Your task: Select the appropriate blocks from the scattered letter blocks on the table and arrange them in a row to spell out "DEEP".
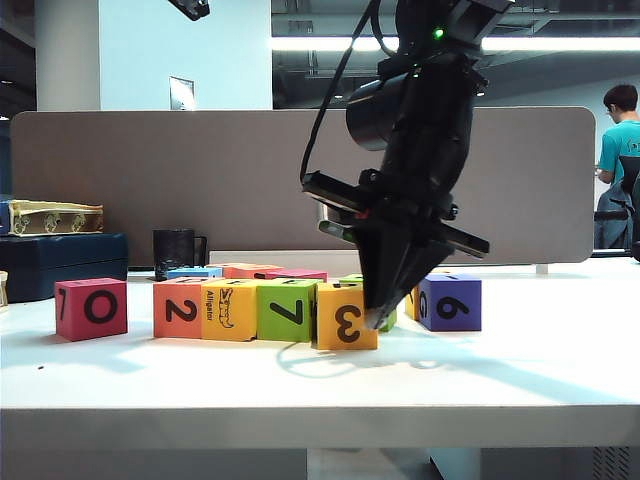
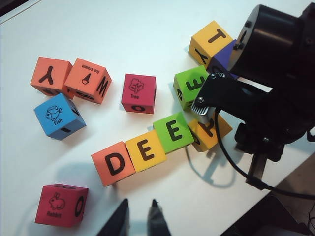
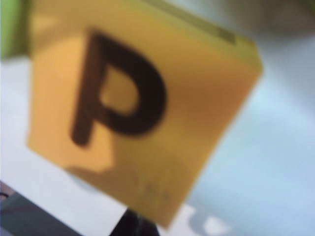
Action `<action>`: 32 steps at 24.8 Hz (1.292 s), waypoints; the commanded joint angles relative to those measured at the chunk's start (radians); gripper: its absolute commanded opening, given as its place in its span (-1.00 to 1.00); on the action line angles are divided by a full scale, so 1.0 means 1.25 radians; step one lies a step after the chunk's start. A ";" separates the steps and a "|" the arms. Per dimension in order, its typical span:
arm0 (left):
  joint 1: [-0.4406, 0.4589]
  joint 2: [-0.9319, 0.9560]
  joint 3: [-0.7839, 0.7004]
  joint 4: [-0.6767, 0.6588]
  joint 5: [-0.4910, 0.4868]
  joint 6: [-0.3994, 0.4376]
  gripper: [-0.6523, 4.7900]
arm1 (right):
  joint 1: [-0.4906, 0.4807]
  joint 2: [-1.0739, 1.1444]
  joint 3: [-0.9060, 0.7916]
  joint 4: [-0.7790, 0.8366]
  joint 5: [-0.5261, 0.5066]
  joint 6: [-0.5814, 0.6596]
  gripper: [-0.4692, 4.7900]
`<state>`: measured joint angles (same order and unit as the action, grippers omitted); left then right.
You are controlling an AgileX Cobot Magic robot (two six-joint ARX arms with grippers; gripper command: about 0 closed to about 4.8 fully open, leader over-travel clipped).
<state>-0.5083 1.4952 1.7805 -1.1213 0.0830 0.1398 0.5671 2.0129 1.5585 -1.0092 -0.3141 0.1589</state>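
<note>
Four blocks stand in a row on the white table (image 1: 320, 385). From above they read D on orange (image 2: 113, 163), E on yellow (image 2: 146, 150), E on green (image 2: 173, 132) and P on yellow-orange (image 2: 206, 137). In the exterior view their fronts show 2 (image 1: 178, 308), Alligator (image 1: 228, 310), 7 (image 1: 286, 310) and 3 (image 1: 346, 316). My right gripper (image 1: 378, 316) is shut, its tip low against the P block's (image 3: 142, 113) right side. Its arm hides part of that block from above. My left gripper (image 2: 139, 216) hovers high over the table's near side, narrowly open and holding nothing.
A pink 0 block (image 1: 91, 308) stands left of the row and a purple 6 block (image 1: 449, 302) right of it. Behind lie orange (image 2: 87, 80), blue (image 2: 59, 116), pink (image 2: 139, 92), green (image 2: 191, 87) and yellow (image 2: 210, 42) blocks. A black mug (image 1: 175, 252) stands at the back.
</note>
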 commanded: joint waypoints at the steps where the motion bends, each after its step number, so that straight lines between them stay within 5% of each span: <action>1: -0.001 -0.005 0.002 0.008 0.001 -0.001 -0.58 | 0.006 -0.004 0.003 0.057 0.002 -0.002 -0.83; 32: -0.001 -0.005 0.003 0.025 0.000 0.002 -0.58 | 0.017 0.007 0.003 0.230 0.112 -0.002 -0.83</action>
<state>-0.5079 1.4952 1.7805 -1.0981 0.0834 0.1406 0.5865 2.0197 1.5585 -0.7368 -0.1791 0.1589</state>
